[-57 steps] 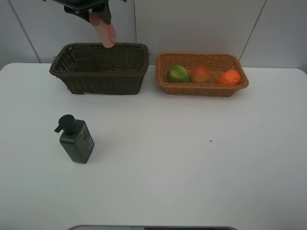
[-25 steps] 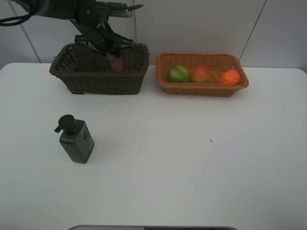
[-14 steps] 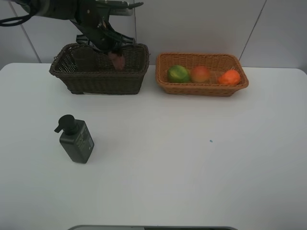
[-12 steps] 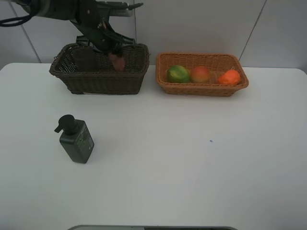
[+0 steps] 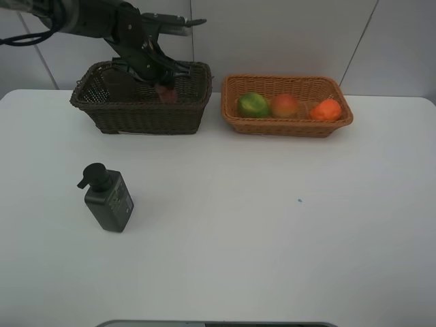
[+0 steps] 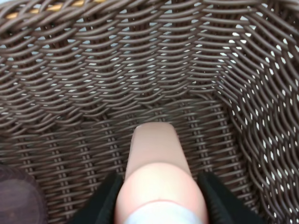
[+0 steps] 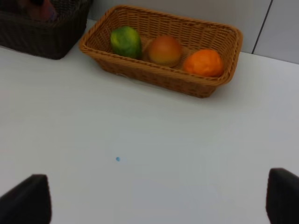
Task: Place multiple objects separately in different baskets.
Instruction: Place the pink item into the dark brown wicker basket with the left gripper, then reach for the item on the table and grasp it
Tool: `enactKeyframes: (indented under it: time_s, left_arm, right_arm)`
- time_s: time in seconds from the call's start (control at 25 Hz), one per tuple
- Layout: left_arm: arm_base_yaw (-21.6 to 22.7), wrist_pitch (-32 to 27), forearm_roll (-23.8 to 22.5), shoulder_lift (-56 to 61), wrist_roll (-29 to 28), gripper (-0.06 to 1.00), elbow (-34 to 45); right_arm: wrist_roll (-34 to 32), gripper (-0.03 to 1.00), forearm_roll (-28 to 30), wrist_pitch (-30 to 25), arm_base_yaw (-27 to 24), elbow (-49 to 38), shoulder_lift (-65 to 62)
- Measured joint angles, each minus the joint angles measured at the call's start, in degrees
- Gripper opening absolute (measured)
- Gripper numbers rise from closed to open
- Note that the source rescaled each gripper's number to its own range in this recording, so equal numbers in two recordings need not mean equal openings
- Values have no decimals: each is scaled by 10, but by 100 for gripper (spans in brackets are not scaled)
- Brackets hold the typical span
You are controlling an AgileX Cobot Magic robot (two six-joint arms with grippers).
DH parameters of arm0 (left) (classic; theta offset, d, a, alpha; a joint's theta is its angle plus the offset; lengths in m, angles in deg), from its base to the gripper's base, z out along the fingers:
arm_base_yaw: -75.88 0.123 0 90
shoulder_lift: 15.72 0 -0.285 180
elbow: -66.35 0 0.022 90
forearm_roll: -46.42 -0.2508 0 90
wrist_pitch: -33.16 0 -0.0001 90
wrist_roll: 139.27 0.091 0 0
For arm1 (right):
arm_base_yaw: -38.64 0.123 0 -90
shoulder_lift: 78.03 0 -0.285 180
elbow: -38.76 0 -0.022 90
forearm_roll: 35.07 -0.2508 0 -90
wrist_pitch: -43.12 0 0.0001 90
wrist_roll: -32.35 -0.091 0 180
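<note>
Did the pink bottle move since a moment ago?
Yes. The pink bottle went down: earlier it hung above the dark basket rim, now it sits low inside, held by the left tool.

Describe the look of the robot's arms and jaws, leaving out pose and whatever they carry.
The left arm is dark, almost black, made of rounded segments, with a black cable looping off near its upper end and a flat dark bracket on top. Its left gripper has black jaws. The right gripper shows only two blunt black jaw tips at the picture's corners; the rest of that arm is out of view.

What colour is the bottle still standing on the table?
Dark green, nearly black, pump bottle; clearest in the exterior high view.
</note>
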Motion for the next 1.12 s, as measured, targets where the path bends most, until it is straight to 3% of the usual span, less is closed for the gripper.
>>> enactKeyframes:
  time_s: [0.04,0.16,0.28,0.6,0.84,1.12]
  left_arm:
    - [0,0,0,0,2,51,0]
    - [0,0,0,0,6,84,0]
    - [0,0,0,2,6,96,-1]
    - [-3,-8,0,45,6,98,-1]
    - [-25,-59,5,98,20,98,2]
    - [-66,-79,56,221,73,98,112]
  right_arm:
    - [0,99,0,0,0,0,0]
    - [0,99,0,0,0,0,0]
    - [0,99,0,0,0,0,0]
    - [0,99,0,0,0,0,0]
    - [0,99,0,0,0,0,0]
    - [0,99,0,0,0,0,0]
